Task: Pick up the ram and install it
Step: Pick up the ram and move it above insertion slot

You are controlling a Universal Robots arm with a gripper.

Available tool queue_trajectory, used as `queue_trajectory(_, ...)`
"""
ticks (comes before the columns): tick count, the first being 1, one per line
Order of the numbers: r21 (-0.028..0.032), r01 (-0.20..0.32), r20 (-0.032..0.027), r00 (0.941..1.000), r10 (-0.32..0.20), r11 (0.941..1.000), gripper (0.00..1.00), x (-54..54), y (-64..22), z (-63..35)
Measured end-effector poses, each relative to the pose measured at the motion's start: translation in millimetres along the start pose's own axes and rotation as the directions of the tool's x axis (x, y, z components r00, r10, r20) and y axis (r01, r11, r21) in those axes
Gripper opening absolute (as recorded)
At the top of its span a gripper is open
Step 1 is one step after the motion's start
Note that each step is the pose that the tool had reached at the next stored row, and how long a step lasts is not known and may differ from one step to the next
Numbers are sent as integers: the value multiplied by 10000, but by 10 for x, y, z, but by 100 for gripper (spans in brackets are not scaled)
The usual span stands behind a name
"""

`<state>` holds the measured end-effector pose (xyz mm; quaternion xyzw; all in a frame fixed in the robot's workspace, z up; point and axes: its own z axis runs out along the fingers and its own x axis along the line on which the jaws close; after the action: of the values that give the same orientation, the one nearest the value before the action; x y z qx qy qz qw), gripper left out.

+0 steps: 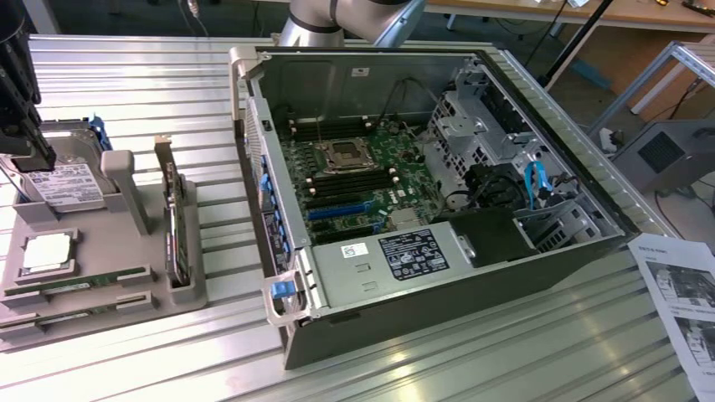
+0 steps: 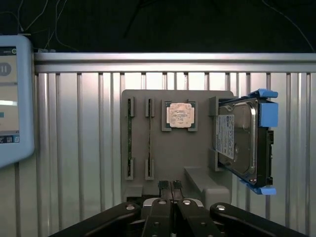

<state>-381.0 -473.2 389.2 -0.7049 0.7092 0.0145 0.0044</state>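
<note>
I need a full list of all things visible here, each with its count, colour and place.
table: one, silver, under everything
tray: one, grey, exterior view's left
ram: two, green, lying side by side in the tray
processor: one, silver, in the tray
hard drive: one, silver with blue rails, on edge in the tray
card: one, dark, on edge in the tray
case: one, dark, open, exterior view's middle
paper: one, white, exterior view's right
screen: one, pale frame, wrist view's left
arm: one, grey, beyond the case
gripper: one, black, shut, empty, near the tray's edge
</note>
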Motion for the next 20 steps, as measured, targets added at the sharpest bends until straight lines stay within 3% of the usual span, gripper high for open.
queue_trajectory(7, 1, 2, -10, 10000, -2, 10000, 11, 11, -1, 25)
queue_trajectory(20, 0, 25, -12, 10000, -25, 10000, 11, 118, -3, 164)
